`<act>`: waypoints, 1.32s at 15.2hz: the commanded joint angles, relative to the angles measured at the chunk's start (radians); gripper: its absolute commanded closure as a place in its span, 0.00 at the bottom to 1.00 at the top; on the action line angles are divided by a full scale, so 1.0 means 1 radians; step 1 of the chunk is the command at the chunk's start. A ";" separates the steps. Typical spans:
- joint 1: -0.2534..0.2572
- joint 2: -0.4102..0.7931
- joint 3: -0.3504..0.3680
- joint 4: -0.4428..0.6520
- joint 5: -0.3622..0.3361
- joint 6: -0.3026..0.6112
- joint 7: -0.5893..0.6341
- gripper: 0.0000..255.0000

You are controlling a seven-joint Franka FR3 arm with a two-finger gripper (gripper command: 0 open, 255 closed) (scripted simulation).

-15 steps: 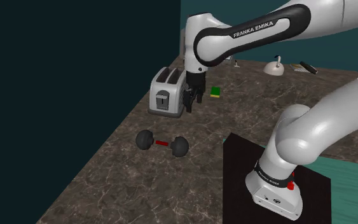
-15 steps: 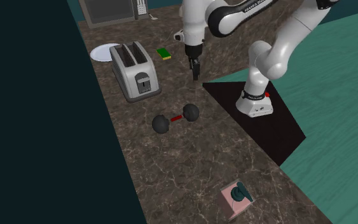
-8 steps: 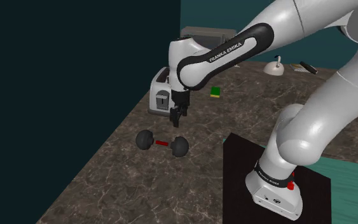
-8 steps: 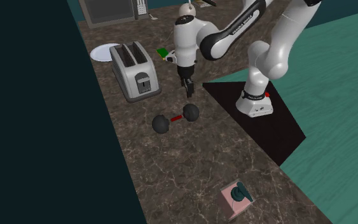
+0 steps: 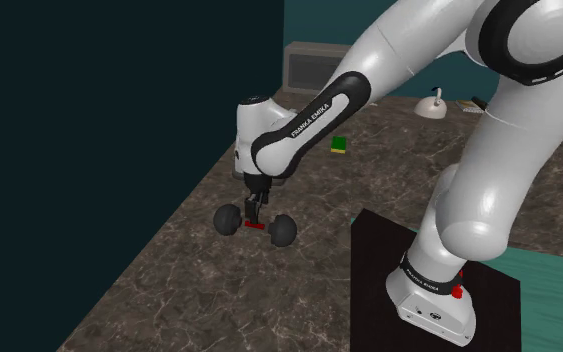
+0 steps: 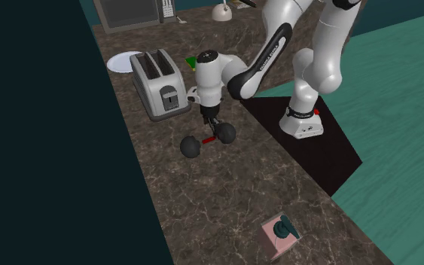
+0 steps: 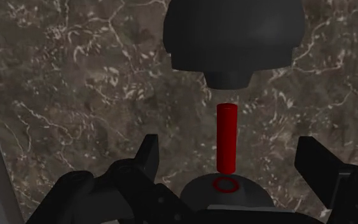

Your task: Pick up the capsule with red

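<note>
Tool point(image 5: 254, 212) is hanging low over the dumbbell-shaped capsule point(image 7: 226, 146), its fingers standing wide apart on either side of the red bar and not touching it. The capsule, black ends with a red middle, is lying on the dark marbled desk point(image 5: 209, 290) near the toaster point(image 6: 157, 83), between it and the stand point(image 6: 308, 150).

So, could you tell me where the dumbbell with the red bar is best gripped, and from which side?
Take the thin red bar in the middle of the dumbbell, coming straight down from above with the jaws across it. It lies flat on the countertop, and its round black ends look too wide and rounded to clasp. The open jaws stand either side of the bar.
</note>
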 commanded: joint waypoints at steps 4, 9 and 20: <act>0.010 0.101 0.009 0.020 -0.022 0.085 0.001 0.00; 0.011 0.156 0.006 0.013 -0.036 0.147 0.011 0.00; 0.011 0.156 0.006 0.013 -0.036 0.147 0.011 1.00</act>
